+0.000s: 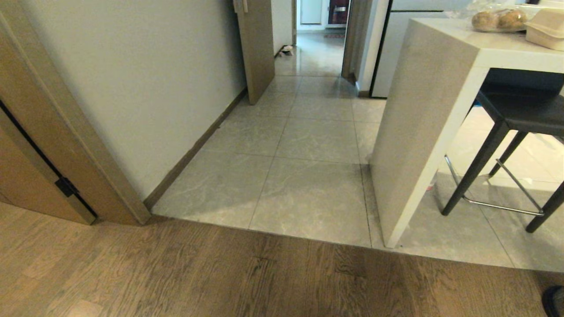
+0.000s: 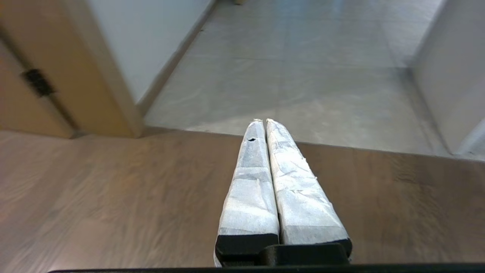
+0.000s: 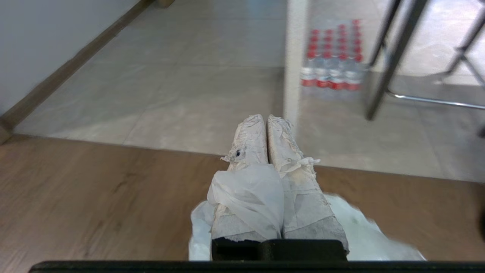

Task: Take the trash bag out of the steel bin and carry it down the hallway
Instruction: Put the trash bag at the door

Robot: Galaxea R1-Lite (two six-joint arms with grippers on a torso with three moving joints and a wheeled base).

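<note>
From my head, the hallway [image 1: 308,145] runs straight ahead beyond the wood floor [image 1: 220,273], no arm showing; my left pincer [image 2: 262,121] is clenched empty; my right pincer [image 3: 264,118], clenched, grips the trash bag [image 3: 250,197] hanging under it.

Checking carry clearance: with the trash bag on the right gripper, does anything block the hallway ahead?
Nothing visible does. The trash bag hangs on the shut right gripper; the hallway tiles run bare between the wall and the counter's side panel.
</note>
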